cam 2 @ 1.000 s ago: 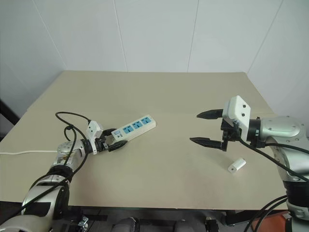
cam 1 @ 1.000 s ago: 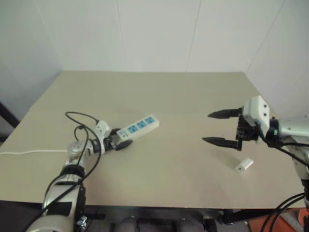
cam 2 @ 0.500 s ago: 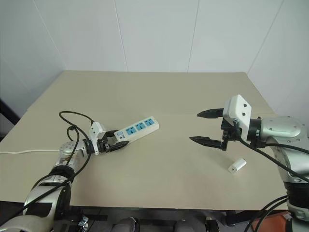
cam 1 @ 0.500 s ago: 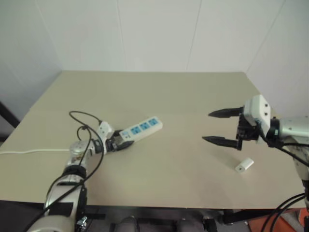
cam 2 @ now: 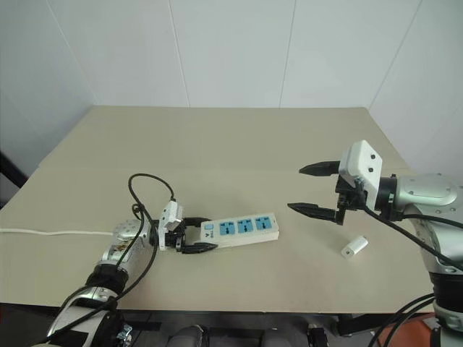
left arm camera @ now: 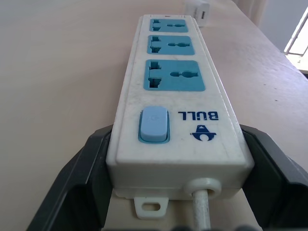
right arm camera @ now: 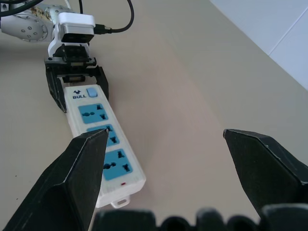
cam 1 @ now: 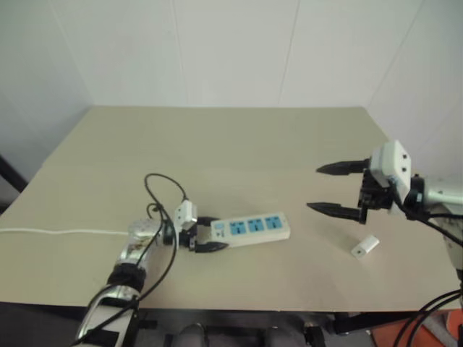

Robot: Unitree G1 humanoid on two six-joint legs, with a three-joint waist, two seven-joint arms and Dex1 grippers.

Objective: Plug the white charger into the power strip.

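The power strip (cam 1: 252, 227), a long white bar with three blue sockets and a blue switch, lies flat on the table, roughly parallel to the front edge. My left gripper (cam 2: 201, 235) is shut on its switch end, one black finger (left arm camera: 79, 183) on each side of it. The white charger (cam 1: 366, 246) lies by itself near the front right of the table; in the left wrist view the charger (left arm camera: 198, 10) shows just past the strip's far end. My right gripper (cam 1: 314, 189) hangs open above the table, left of and above the charger, holding nothing.
The strip's white cord (cam 1: 65, 232) trails along the tan table (cam 1: 239, 144) to its left edge. White walls close the back and right sides. Bare tabletop lies between the strip's free end and the charger.
My left gripper has dragged the power strip to the right and toward the front edge, swinging it from a slant to nearly parallel with that edge. The right gripper and the charger stayed put.
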